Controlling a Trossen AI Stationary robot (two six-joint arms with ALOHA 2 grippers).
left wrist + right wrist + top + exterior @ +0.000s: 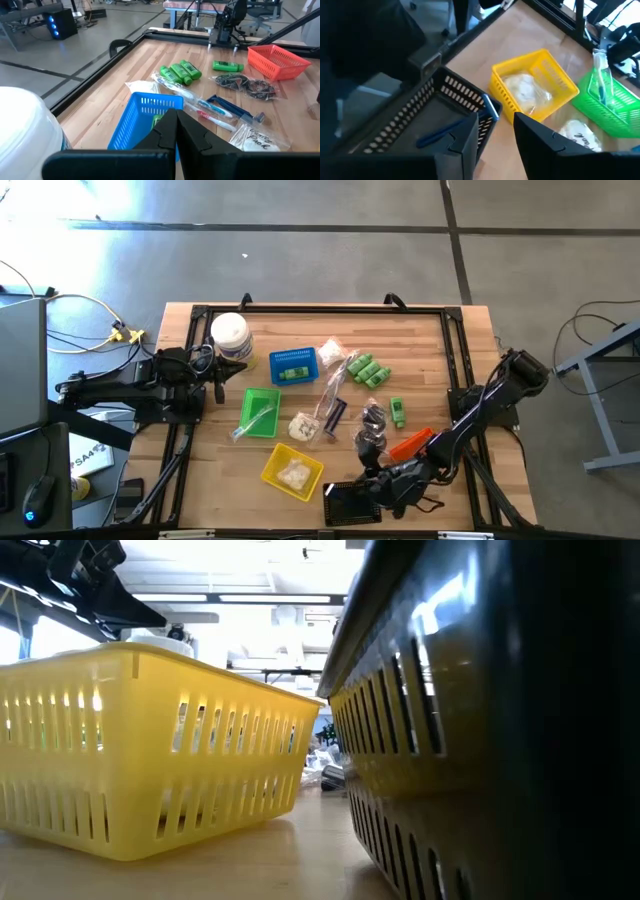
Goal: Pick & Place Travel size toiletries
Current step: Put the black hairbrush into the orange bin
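1. Wooden table [440,350], grey floor around.
2. Left gripper [176,131] beside the blue basket [294,365], fingers closed, empty.
3. Green bottles [368,370] right of that basket.
4. Right gripper [495,132] over the black basket [420,120], fingers parted, empty.

Two dark, matte-black jointed arms are showing above the table, the left arm [120,385] trailing black cabling and the right arm [480,415] ending in angular, flat-faced black fingers [540,142].
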